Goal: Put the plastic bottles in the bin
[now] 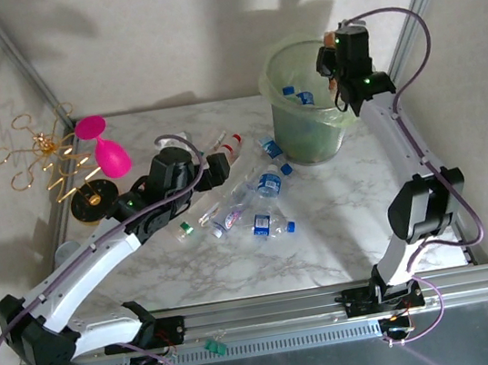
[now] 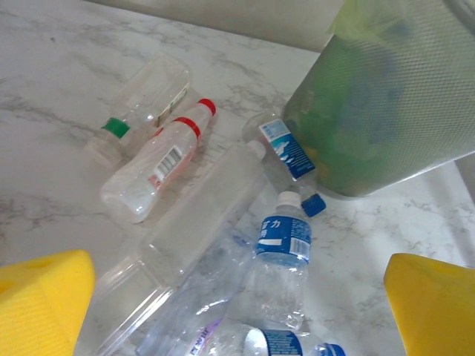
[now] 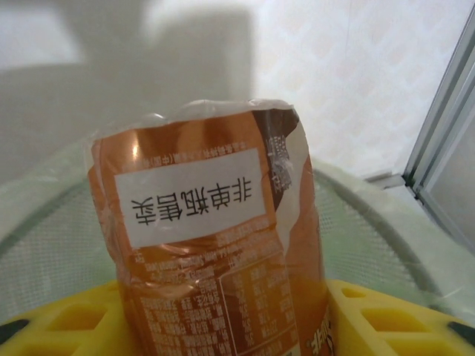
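Above the bin [image 1: 311, 136], at the far right of the bench [image 1: 327, 243], the right pincer [image 1: 329, 64] is clenched on a copper-brown bottle [image 3: 208, 245] with a white label. Its yellow fingers [image 3: 386, 319] press the bottle from both sides, and the bin's pale-green rim curves beyond. Two blue-labelled bottles [image 1: 298, 94] lie inside the bin. The left pincer [image 1: 221, 168] hovers released, jaws wide, over a loose heap of bottles [image 1: 256, 201] on the bench left of the bin. A blue-capped bottle [image 2: 286, 152] lies just beside the bin's wall. A red-capped bottle [image 2: 159, 167] rests beside a green-capped bottle [image 2: 145, 100]. At far left stand a pink goblet [image 1: 106, 152] and a gold wire stand [image 1: 38, 158].
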Available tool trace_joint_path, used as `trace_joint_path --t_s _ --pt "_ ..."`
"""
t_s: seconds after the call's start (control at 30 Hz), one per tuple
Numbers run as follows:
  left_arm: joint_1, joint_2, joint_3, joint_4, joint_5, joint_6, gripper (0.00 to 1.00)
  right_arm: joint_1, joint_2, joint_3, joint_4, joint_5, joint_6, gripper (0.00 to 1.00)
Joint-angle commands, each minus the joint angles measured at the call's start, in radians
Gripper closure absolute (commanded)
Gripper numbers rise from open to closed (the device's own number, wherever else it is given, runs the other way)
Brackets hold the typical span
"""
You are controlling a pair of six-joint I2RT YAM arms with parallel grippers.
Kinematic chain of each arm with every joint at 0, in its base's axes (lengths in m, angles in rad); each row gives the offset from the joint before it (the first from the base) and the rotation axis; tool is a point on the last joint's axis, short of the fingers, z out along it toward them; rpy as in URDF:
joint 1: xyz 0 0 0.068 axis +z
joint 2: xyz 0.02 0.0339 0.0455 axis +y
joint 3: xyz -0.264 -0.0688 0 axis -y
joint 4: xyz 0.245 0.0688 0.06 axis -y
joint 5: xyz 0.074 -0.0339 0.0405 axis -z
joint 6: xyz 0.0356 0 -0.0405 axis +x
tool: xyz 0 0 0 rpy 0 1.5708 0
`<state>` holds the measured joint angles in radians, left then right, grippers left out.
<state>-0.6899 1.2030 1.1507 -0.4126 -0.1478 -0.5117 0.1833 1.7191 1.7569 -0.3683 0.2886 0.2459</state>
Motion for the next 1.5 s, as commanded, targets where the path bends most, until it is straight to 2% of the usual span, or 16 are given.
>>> trace_joint_path --t_s 0.0,0.23,0.47,0.87,1.1,1.47 --pt "0.008 0.001 0.049 -0.03 0.027 0.001 0.0 -0.006 0.007 -0.044 0.046 0.014 -0.007 0.46" --pt "0.007 0.008 0.045 -0.034 0.029 -0.006 0.0 -0.004 0.017 -0.139 0.075 -0.007 0.008 0.47" --pt "0.007 0.001 0.024 -0.022 0.018 -0.006 0.0 -0.004 0.089 -0.144 0.047 -0.05 0.051 0.46" --pt "0.008 0.009 0.035 -0.011 0.005 0.013 0.0 -0.004 0.137 -0.142 0.025 -0.081 0.082 0.35" --pt "0.008 -0.007 0.034 -0.013 0.006 0.01 0.0 -0.004 0.095 -0.098 -0.011 -0.082 0.087 0.22" --pt "0.007 -0.058 0.029 -0.027 0.005 -0.005 0.0 -0.004 -0.016 -0.002 -0.064 -0.114 0.079 0.17"
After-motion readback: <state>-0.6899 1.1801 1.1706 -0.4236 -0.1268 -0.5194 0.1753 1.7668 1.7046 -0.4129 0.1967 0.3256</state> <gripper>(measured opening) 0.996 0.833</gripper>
